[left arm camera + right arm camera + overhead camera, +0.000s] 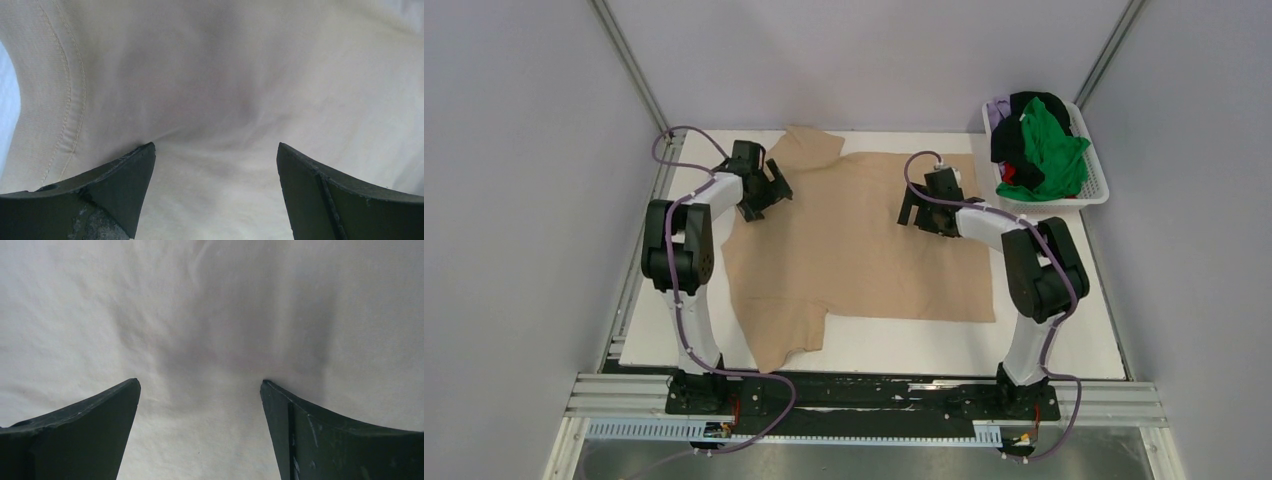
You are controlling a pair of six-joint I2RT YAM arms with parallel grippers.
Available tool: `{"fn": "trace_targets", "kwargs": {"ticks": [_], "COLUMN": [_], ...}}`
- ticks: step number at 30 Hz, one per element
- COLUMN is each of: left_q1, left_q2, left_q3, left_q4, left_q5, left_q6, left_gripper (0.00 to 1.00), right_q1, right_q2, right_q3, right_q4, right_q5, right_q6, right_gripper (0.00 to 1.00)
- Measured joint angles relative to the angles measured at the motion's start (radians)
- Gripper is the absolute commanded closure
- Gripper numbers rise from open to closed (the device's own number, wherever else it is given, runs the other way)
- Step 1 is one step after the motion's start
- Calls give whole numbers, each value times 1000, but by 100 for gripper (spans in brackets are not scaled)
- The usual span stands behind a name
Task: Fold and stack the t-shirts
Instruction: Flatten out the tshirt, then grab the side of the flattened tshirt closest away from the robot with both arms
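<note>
While left gripper, right gripper hang jaws apart over tan shirt, 12 o'clock half: shallow pinch may catch one layer.

The tan-beige t-shirt is plain; the white latticed basket holds green shirt, black shirt, red shirt, purple shirt.

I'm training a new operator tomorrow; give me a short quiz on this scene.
1. True or false: the left gripper and the right gripper are both open over the tan shirt.
2. Where is the green shirt? A in the basket; B draped on an arm; C in a gripper.
3. Fill in: the basket stands at the table's far ___ corner.
Key: 1 true; 2 A; 3 right.
</note>
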Motion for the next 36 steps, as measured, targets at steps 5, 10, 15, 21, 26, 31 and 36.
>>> {"fn": "trace_targets", "kwargs": {"ticks": [5,10,15,21,26,31,36], "left_q1": [31,40,40,-4,-179,-415,-582], "left_q2": [73,121,115,-52,-357,-637,-783], "left_q3": [118,196,197,37,-129,-320,-498], "left_q4": [-62,-101,-106,-137,-190,-299,-514], "left_q5": [26,26,36,-21,-158,-251,-278], "left_q6": [3,22,44,76,80,37,-89], "left_gripper": [0,0,0,0,0,0,0], "right_q1": [-26,-42,-44,-48,-51,-63,-69], "right_q2": [79,101,43,-253,-558,-712,-816], "right_q3": [99,128,84,-103,-322,-504,-558], "right_q4": [13,19,8,12,29,12,-17], "right_q5": [-31,-51,-32,55,135,178,191], "right_q6": [-1,0,3,41,116,187,202], "right_gripper": [0,0,0,0,0,0,0]}}
